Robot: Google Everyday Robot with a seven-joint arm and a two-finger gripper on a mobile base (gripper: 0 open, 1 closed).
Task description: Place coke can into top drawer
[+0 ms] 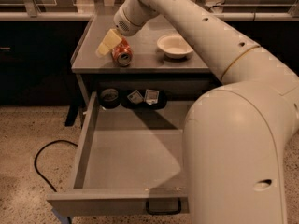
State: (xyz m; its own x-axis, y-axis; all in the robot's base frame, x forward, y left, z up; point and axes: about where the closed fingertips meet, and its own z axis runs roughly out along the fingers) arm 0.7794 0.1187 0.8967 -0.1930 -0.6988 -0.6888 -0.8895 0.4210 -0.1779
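The coke can (123, 55), red-orange with a silver top, is on the grey cabinet's flat top (149, 62) near its front left, tilted with its top towards the camera. My gripper (111, 43) is right at the can's upper left side, touching or almost touching it. The top drawer (88, 139) is pulled out wide below, and its dark wire handle (163, 208) is at the front. My arm hides the drawer's right part.
A white bowl (174, 45) stands on the cabinet top to the right of the can. At the drawer's back lie a dark round object (110, 97) and two small packets (143, 96). A black cable (44, 167) lies on the speckled floor at the left.
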